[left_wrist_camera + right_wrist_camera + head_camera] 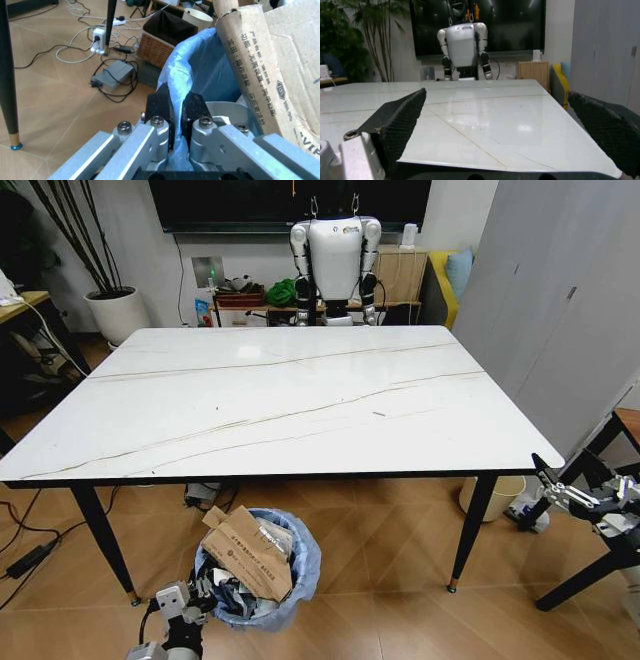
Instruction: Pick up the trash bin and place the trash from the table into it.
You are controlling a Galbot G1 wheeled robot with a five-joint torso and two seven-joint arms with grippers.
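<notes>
We see the small round trash bin (262,575) lined with a crinkly light-blue plastic bag standing on the wooden floor just under the near edge of the table, already stuffed with litter: a torn brown cardboard piece (248,551) sticks up out of it, with crumpled white paper and other scraps beneath. Our left gripper (176,112) is low at the bin's left rim, its two black fingers pinched together on the rim with the blue liner caught between them. We judge the bin light even when full, its wall thin but stiff enough to carry by the rim; the bag is soft and slick, so a grip on film alone could slip or tear, and the rim under the liner is the place to hold. The tall cardboard could tip out if the bin tilts. The cardboard carries printed Chinese characters and a small diamond mark in the left wrist view; we cannot read them surely. The large white marble-like table (285,405) with thin dark veins and slim black legs carries no litter that we can see. Our right gripper (566,492) hangs beside the table's right near corner, fingers spread wide, holding nothing.
</notes>
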